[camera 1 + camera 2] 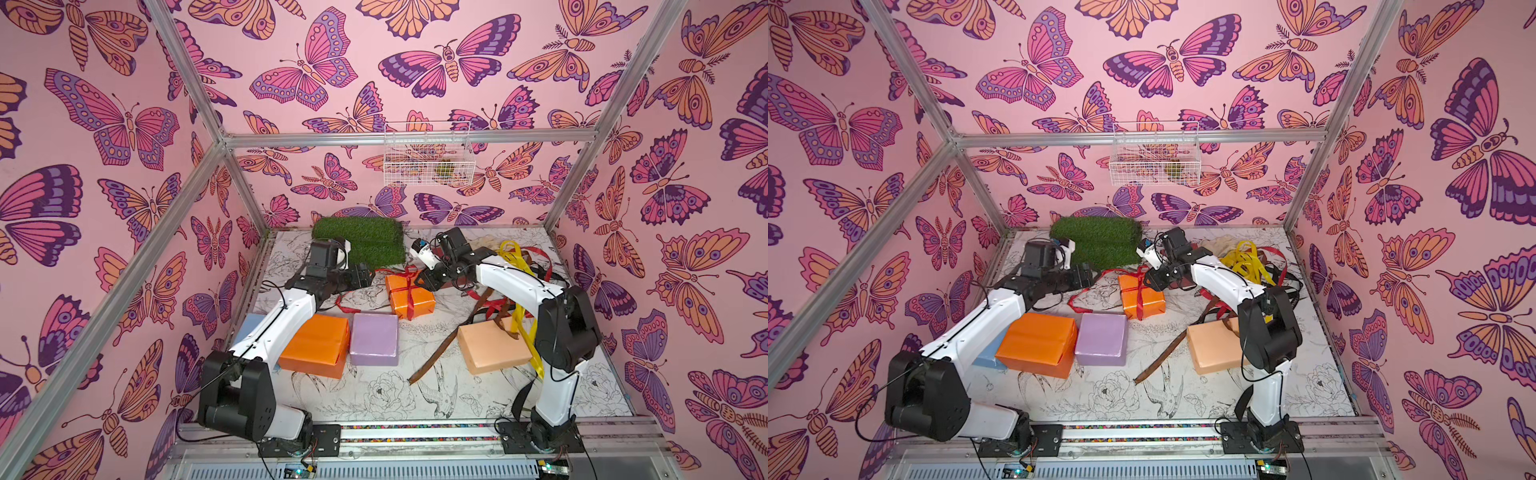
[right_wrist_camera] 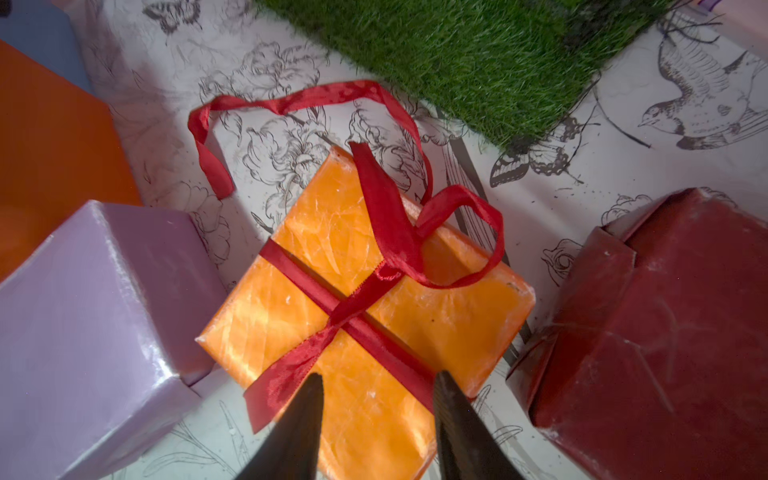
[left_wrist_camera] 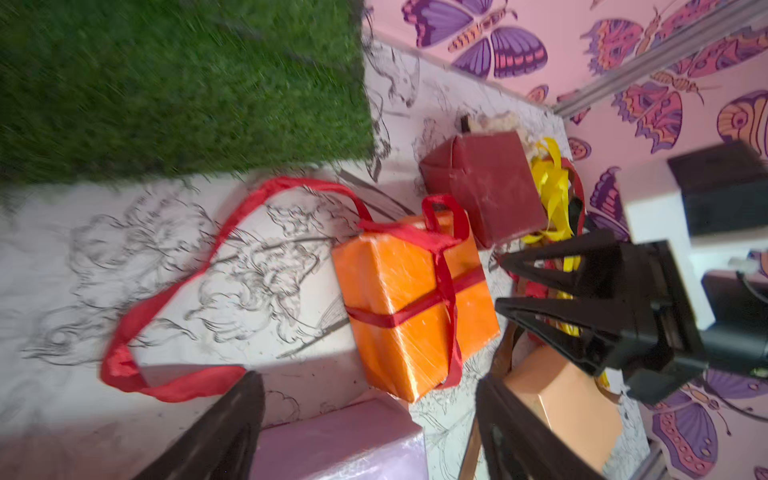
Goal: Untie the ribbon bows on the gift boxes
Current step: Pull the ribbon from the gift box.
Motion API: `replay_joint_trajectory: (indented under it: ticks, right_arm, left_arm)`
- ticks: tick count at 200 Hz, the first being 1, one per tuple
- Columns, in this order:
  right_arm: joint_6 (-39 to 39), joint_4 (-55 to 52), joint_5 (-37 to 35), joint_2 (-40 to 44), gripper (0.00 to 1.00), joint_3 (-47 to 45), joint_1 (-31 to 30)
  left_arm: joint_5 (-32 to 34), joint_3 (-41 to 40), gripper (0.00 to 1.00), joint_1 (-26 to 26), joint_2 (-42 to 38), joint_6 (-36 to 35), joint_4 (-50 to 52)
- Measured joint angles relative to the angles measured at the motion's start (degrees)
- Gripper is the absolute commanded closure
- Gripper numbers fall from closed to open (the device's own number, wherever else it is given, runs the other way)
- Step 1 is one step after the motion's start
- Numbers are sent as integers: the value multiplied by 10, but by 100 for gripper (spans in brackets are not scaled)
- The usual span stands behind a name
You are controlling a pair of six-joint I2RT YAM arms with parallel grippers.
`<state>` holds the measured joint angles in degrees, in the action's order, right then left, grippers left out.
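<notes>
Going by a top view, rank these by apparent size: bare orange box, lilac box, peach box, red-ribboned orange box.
1. bare orange box
2. peach box, though partly covered
3. lilac box and red-ribboned orange box: near alike. The ribboned one lies farther from the camera, so I leave them unranked.

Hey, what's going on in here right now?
Two robot arms are working on the small orange box. Its red ribbon is crossed round it, with one bow loop left and a long tail lying on the table. The right gripper hovers over the box, open and empty; the left gripper is open nearby.
</notes>
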<state>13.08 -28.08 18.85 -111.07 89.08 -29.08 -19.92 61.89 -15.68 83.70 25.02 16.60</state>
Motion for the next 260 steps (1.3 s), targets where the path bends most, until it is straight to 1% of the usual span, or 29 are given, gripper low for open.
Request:
replay_joint_trajectory:
  ticks: [20,53,89,107,146,175,260]
  right_arm:
    - [27,-22,2,-23,55,22,0]
    - [54,-24,16,-21,55,9,1]
    - [63,-14,19,-19,55,-5,2]
    - [64,-5,23,-19,55,-5,3]
    - [67,-2,26,-19,54,-4,8]
    - [67,0,27,-19,54,-4,12]
    - [68,9,33,-41,54,-4,15]
  left_arm:
    - [-17,-2,38,-20,34,6,-17]
    - [-29,2,38,-43,78,6,-33]
    - [-33,19,40,-53,118,9,-51]
    - [-35,22,43,-55,135,13,-66]
    - [-42,37,52,-59,174,23,-82]
    - [-47,58,53,-60,204,25,-93]
    - [-67,106,53,-60,251,7,-106]
